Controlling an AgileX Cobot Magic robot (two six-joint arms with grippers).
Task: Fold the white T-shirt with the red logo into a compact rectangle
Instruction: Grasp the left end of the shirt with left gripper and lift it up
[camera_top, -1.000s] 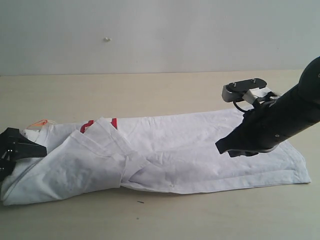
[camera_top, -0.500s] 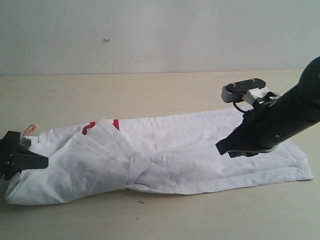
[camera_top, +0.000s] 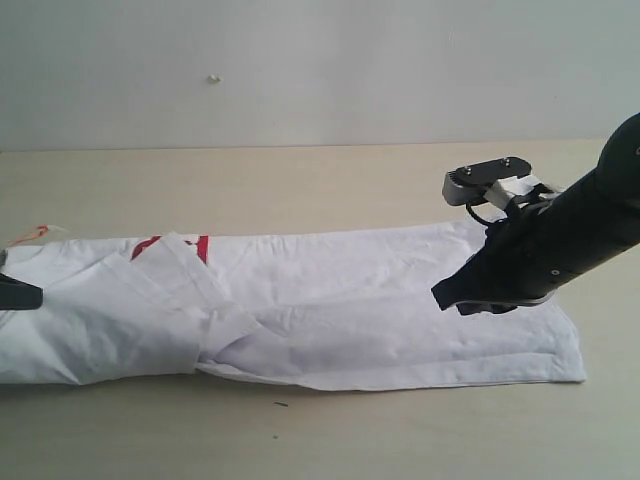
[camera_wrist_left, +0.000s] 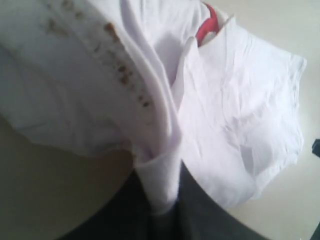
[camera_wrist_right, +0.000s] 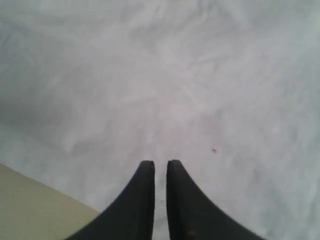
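— Across the desk (camera_top: 300, 190), what is laid out?

— Lengthwise on the pale wooden desk lies the white T-shirt (camera_top: 350, 300). It forms a long, wrinkled band, folded in on itself. It runs from the left edge of the exterior view to well past the middle. A sleeve (camera_top: 185, 280) is folded over its left part.

— Does the red logo show?

— Only a sliver. The red logo (camera_top: 165, 245) peeks out at the sleeve's upper edge. A small orange tag (camera_top: 30, 234) sticks out at the shirt's far left end.

— Where is the left gripper?

— The left gripper (camera_top: 15, 293) is black and sits at the left edge of the exterior view, mostly cut off. Its wrist view shows it clenched on a bunched fold of the shirt, with cloth pinched between dark fingers (camera_wrist_left: 200, 220).

— And the right one?

— The right gripper (camera_top: 470, 297), on a black arm (camera_top: 580, 225), is over the shirt's right part. In its wrist view the two black fingertips are drawn almost together with only a thin slit between them, and they grasp nothing. White cloth fills the view beneath. They do not touch the cloth.
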